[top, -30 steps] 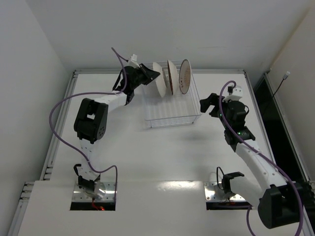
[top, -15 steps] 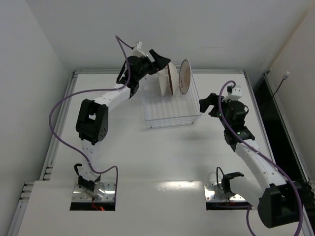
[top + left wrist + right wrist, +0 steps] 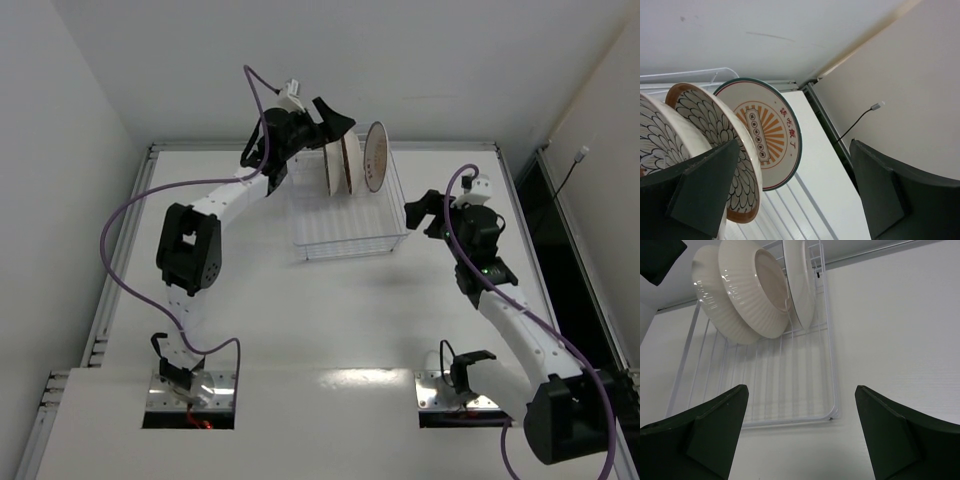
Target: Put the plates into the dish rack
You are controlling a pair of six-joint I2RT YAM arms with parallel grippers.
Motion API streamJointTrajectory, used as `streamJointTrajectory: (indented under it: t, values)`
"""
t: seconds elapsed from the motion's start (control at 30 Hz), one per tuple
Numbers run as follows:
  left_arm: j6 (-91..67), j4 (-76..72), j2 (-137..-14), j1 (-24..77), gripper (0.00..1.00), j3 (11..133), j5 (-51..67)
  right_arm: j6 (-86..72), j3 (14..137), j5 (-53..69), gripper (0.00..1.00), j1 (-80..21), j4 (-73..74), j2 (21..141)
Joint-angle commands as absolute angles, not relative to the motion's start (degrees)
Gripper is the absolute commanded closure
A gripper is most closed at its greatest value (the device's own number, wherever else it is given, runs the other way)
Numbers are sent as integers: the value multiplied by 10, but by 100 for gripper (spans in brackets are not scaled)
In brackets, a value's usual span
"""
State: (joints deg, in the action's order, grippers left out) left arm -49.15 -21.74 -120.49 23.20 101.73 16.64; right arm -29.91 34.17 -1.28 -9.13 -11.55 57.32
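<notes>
Plates (image 3: 347, 165): stood on edge in the dish rack (image 3: 350, 240).
Left gripper (image 3: 328, 125): gaped empty, just beside them.
Right gripper (image 3: 424, 213): gaped empty, farther off.

The orange-rayed plate (image 3: 771, 137) bears red Chinese characters (image 3: 788, 131), too tilted to read.

The white worktop (image 3: 300, 320) is a rectangle with a metal rail (image 3: 120, 262) along its left side, and similar edging on the far and right sides. Toward the far side, a little right of centre, the wire rack (image 3: 350, 228) sits flat on the surface, casting a faint shadow at its near end. At the near edge the left base (image 3: 190, 390) and right base (image 3: 465, 390) are bolted down on metal plates, well apart from the rack.
</notes>
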Motion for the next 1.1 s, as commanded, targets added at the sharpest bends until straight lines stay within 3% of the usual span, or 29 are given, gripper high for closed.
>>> streamJointTrajectory:
  t: [0.0,0.1,0.3,0.53,0.6,0.73,0.83,1.07]
  values:
    - [-455,-212,-1165,234,8,1043,171,-297,341,-5,13,-90,-154,574]
    - [-429,-182,-1132,234,1,1032,171,-308,341,-25,12,-90,-140,574]
    - [-361,-128,-1055,234,1,998,138,-320,353,-26,15,-63,-113,624]
    - [-279,-29,-926,251,1,915,28,-297,411,98,28,-28,-89,732]
    - [-268,-1,-874,251,1,866,-10,-287,430,117,38,-28,-77,755]
    - [-217,4,-796,251,1,764,-85,-275,442,117,41,-22,-76,771]
    - [-190,11,-737,257,1,695,-130,-270,456,112,58,-22,-63,786]
    - [-168,-16,-648,257,1,569,-213,-276,451,106,59,-27,-63,819]
